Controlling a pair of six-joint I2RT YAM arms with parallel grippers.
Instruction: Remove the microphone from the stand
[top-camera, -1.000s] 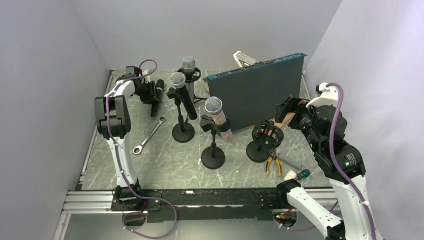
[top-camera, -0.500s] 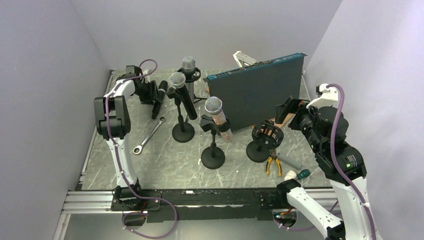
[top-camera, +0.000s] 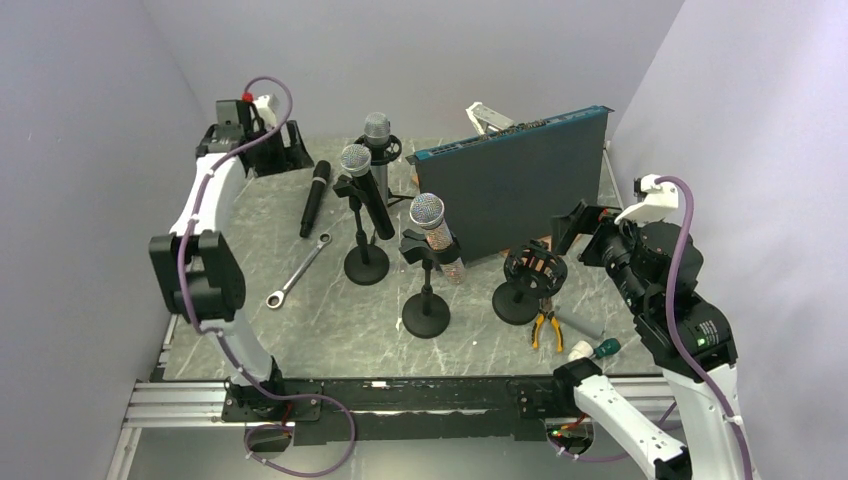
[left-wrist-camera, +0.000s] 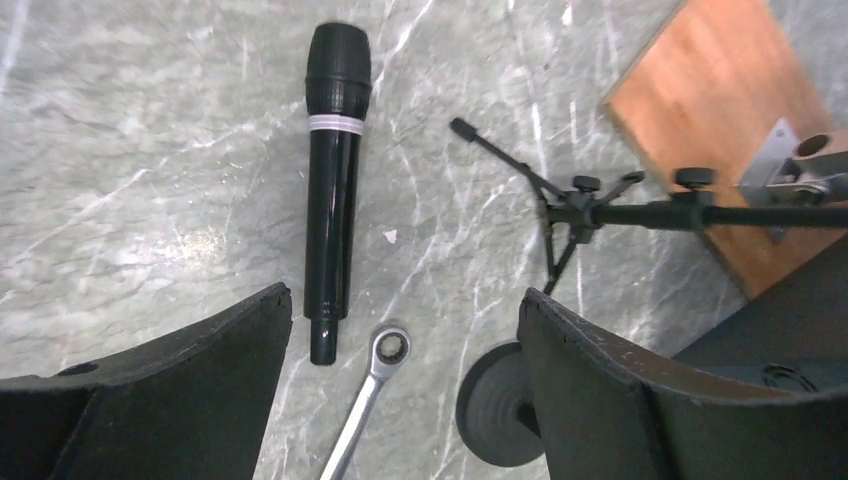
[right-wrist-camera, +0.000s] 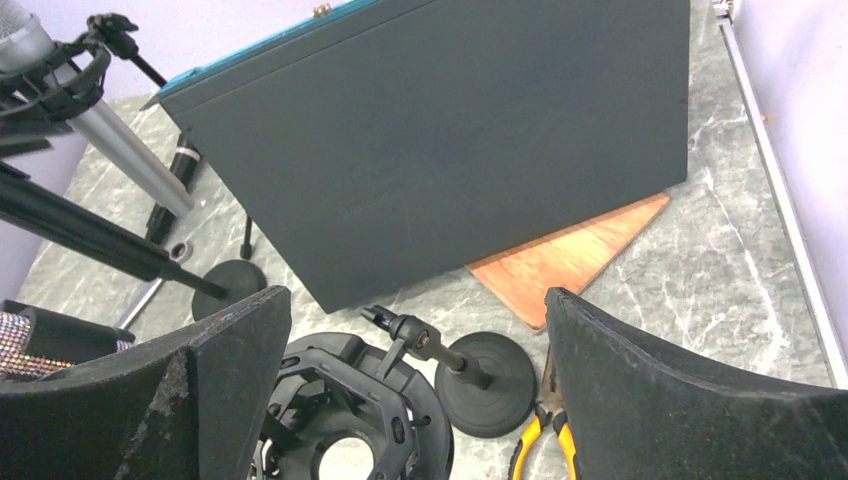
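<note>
A black microphone (top-camera: 313, 198) lies flat on the table, also in the left wrist view (left-wrist-camera: 335, 190). My left gripper (top-camera: 278, 157) is open and empty, raised above and behind it (left-wrist-camera: 405, 300). Three microphones sit in stands: a silver-headed one (top-camera: 355, 160), one behind it (top-camera: 376, 128), and a glittery one (top-camera: 428, 215). An empty shock-mount stand (top-camera: 530, 270) is at centre right, under my right gripper in the right wrist view (right-wrist-camera: 350, 410). My right gripper (top-camera: 580, 235) is open and empty, just right of that mount (right-wrist-camera: 417, 295).
A ratchet wrench (top-camera: 298, 270) lies near the black microphone (left-wrist-camera: 375, 400). A large dark panel (top-camera: 520, 185) leans at the back over a wooden board (right-wrist-camera: 570, 255). Yellow pliers (top-camera: 545, 328) and a screwdriver (top-camera: 598, 349) lie front right. A small tripod stand (left-wrist-camera: 575, 200) is at the back.
My left gripper has let go of the black microphone, which now lies on the table, and the arm has risen up and back to the left. The right arm shifted slightly.
</note>
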